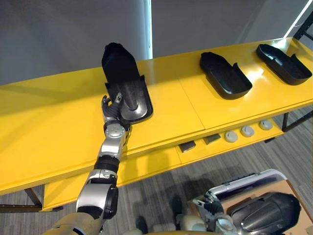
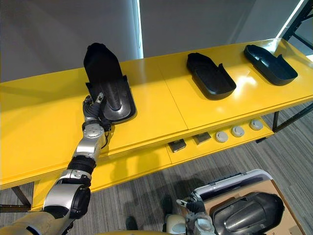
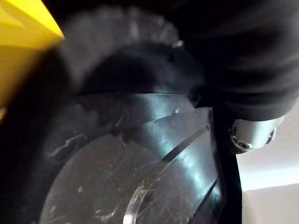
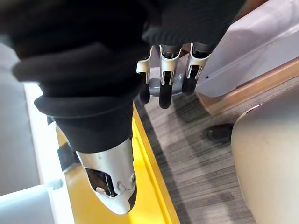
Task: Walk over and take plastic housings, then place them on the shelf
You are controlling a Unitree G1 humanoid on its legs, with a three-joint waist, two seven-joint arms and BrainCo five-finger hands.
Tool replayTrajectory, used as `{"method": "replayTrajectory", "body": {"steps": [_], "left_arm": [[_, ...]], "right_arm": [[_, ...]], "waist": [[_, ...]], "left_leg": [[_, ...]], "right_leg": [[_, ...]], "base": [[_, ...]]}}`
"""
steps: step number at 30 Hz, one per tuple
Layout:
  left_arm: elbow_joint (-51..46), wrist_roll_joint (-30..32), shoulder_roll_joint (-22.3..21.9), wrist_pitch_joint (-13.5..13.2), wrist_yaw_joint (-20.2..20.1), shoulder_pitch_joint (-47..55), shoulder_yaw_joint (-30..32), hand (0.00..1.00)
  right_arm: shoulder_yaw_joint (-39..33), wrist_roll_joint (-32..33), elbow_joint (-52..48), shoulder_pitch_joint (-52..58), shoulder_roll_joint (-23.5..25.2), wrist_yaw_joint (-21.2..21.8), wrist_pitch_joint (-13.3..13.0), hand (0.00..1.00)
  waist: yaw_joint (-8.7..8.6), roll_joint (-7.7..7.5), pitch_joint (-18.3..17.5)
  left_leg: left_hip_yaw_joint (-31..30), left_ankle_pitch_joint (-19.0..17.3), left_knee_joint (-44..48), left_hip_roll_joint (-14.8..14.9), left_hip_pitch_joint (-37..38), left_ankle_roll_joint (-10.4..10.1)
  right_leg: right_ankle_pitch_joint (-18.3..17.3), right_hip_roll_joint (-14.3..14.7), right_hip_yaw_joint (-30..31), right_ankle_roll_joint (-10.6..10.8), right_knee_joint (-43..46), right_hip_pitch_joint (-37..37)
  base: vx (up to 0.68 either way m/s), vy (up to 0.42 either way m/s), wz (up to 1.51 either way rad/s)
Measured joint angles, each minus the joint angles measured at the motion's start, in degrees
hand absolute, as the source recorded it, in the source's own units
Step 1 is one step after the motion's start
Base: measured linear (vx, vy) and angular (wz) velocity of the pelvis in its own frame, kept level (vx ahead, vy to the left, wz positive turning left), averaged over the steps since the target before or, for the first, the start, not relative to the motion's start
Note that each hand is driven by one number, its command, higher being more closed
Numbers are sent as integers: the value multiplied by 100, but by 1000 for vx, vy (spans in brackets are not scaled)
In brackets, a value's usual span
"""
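I see my left hand's [image 1: 113, 105] fingers clamped on the near edge of a black plastic housing [image 1: 124, 83], thumb inside its rim. The housing sits over the yellow shelf [image 1: 49, 112] top with its narrow end pointing away. It does not lie flat; its far end is tilted up. A second housing [image 1: 225, 74] and a third housing [image 1: 284, 62] lie further right on the same top, well apart. Pale discs [image 1: 247, 131] line the lower ledge [image 1: 161, 161]. My right hand [image 4: 164, 88] hangs loose over the carpet, holding nothing.

txt: none legible | labels/nos.: none | signs: none
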Motion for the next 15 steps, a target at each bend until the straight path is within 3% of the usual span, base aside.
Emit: {"method": "replayTrajectory", "body": {"steps": [7, 15], "left_arm": [[-82, 9, -105, 48, 114, 39, -1, 0], [-984, 361, -143, 167, 119, 612, -14, 0]], "right_arm": [[0, 3, 43, -4, -10, 1, 0, 0], [1, 2, 46, -2, -10, 11, 17, 0]], "waist": [[2, 0, 0], [20, 0, 0]], "left_leg": [[-17, 0, -3, -42, 10, 1], [-133, 25, -6, -51, 11, 38]], "right_leg": [[2, -46, -11, 6, 1, 15], [-1, -62, -135, 13, 20, 72]], "base": [[0, 0, 0], [-10, 2, 7]]}}
